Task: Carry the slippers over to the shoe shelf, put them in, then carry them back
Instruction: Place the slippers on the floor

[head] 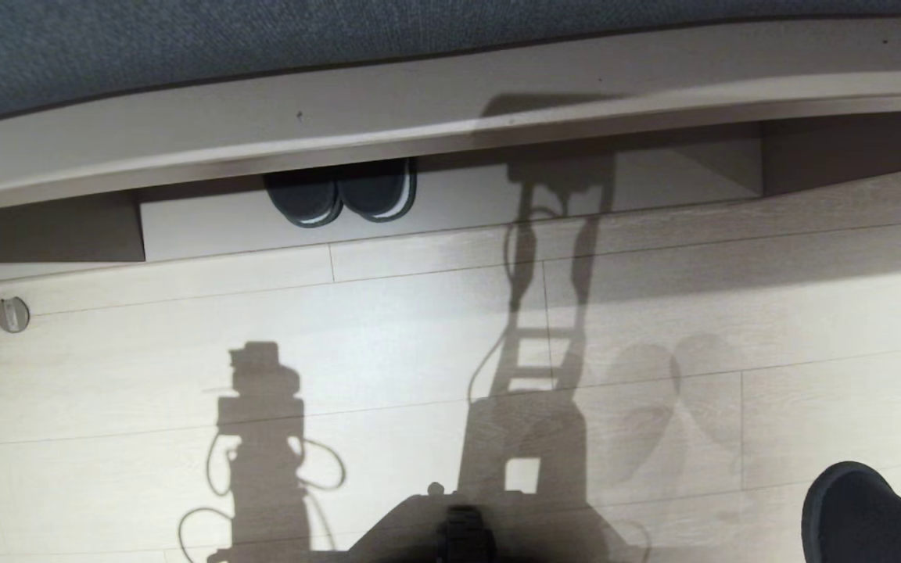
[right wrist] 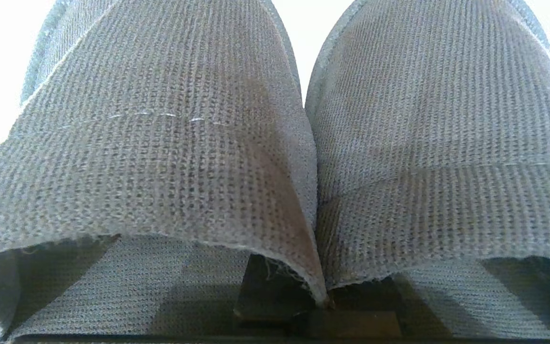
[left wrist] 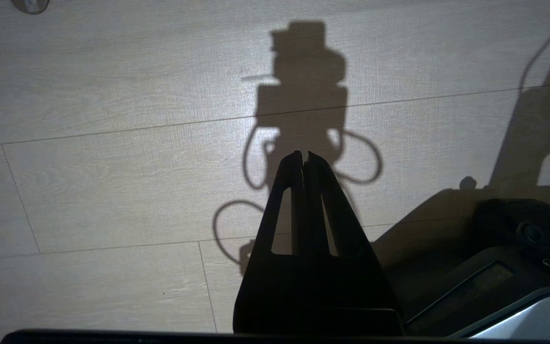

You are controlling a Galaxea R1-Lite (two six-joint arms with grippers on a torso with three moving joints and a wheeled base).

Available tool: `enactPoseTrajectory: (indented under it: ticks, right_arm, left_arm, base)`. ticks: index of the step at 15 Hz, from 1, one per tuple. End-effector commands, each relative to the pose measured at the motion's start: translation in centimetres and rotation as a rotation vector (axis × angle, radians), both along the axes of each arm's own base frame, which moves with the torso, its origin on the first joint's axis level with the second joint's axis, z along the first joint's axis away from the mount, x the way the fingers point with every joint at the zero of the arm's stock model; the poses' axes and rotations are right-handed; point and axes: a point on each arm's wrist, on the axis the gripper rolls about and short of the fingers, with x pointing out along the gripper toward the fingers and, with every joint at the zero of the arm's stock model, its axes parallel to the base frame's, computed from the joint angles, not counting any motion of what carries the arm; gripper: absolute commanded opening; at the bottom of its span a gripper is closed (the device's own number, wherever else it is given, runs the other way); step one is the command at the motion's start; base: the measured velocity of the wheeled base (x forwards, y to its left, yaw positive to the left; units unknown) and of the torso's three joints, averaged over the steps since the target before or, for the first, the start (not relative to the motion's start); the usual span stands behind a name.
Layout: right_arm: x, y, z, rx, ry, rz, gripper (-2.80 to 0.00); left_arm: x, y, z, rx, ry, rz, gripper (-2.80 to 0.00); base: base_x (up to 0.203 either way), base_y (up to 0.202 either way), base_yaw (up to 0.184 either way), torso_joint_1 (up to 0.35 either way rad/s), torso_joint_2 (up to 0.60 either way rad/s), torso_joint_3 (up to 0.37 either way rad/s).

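We hold the slippers (right wrist: 303, 143) in our right gripper (right wrist: 320, 298), its fingers pinched shut on the two inner strap edges where they meet. In the head view the pair hangs at about four o'clock, cut off by the frame corner (head: 857, 508). The shoe shelf (head: 497, 203) lies across twelve o'clock, with a darker pair (head: 341, 195) with white sole stripes tucked in at about eleven o'clock. Our left gripper (left wrist: 303, 155) hangs closed and empty over the floor (left wrist: 112, 143).

What worries us: the grip catches only thin fabric edges, so a swing or a bump on the shelf's overhanging top could let one slipper slide free. Setting ours too near the darker pair could push or mix them.

Much is hidden. The right fingers are nearly buried under the straps, so we cannot judge how deep the bite is. The shelf's interior is mostly shadowed by its top, and the slipper soles are out of sight
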Motion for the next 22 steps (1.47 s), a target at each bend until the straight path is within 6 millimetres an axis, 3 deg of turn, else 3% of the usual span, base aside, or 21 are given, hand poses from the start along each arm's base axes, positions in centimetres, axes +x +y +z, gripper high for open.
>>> enactPoseTrajectory:
  ticks: [1, 22]
  right_arm:
    - [-0.12, 0.0, -0.21, 0.0, -0.007, 0.0, -2.8]
    - [-0.13, 0.0, -0.23, 0.006, -0.007, 0.0, -2.8]
  left_arm:
    - [0.01, 0.0, 0.01, -0.003, 0.0, 0.001, -2.8]
    - [0.01, 0.0, 0.01, -0.006, 0.0, 0.001, -2.8]
  base:
    - [0.0, 0.0, 0.0, 0.0, 0.0, 0.0]
    - [0.0, 0.0, 0.0, 0.001, 0.0, 0.177]
